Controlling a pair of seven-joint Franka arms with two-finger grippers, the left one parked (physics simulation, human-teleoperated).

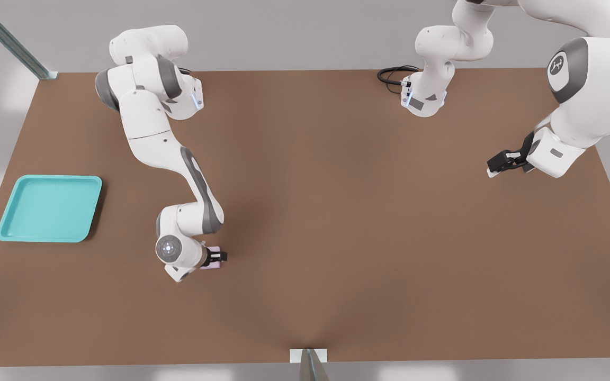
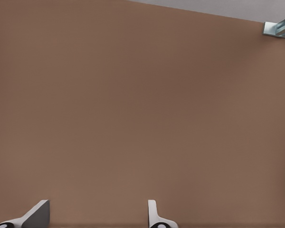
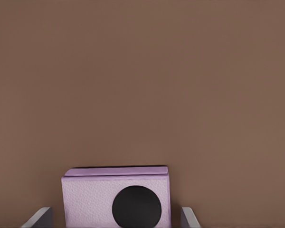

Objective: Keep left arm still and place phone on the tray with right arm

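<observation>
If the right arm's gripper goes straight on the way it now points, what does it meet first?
Probably the phone, between the fingers of the gripper; beneath it lies the brown table. Contact is unclear.

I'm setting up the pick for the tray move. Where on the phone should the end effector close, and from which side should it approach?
Grip the phone across its two straight side edges, coming from above. It lies flat on the table, so only those edges offer parallel faces. The end effector already hangs over it, a finger flanking each side with gaps left.
</observation>
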